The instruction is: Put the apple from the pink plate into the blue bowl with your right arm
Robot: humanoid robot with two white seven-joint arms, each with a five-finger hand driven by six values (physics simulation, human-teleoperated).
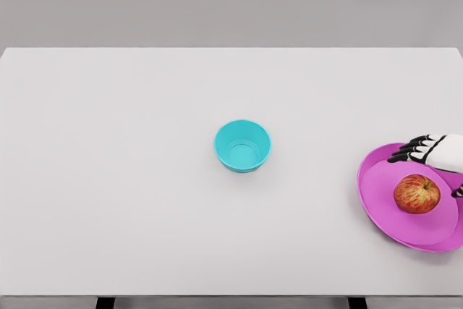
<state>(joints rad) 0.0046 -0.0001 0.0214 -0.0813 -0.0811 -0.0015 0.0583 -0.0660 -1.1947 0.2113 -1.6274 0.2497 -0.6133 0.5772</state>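
Observation:
A red-yellow apple (417, 194) lies on the pink plate (380, 204) at the table's right edge. My right hand (428, 154) comes in from the right and hovers just above and behind the apple, its black-tipped fingers (406, 151) spread toward the left and holding nothing. Near the middle of the table stands the blue bowl (242, 145), upright and with nothing inside. It is well to the left of the plate. My left arm does not show.
The white table (108, 179) fills the view, with its far edge at the top and its front edge at the bottom. The plate overhangs the picture's right border.

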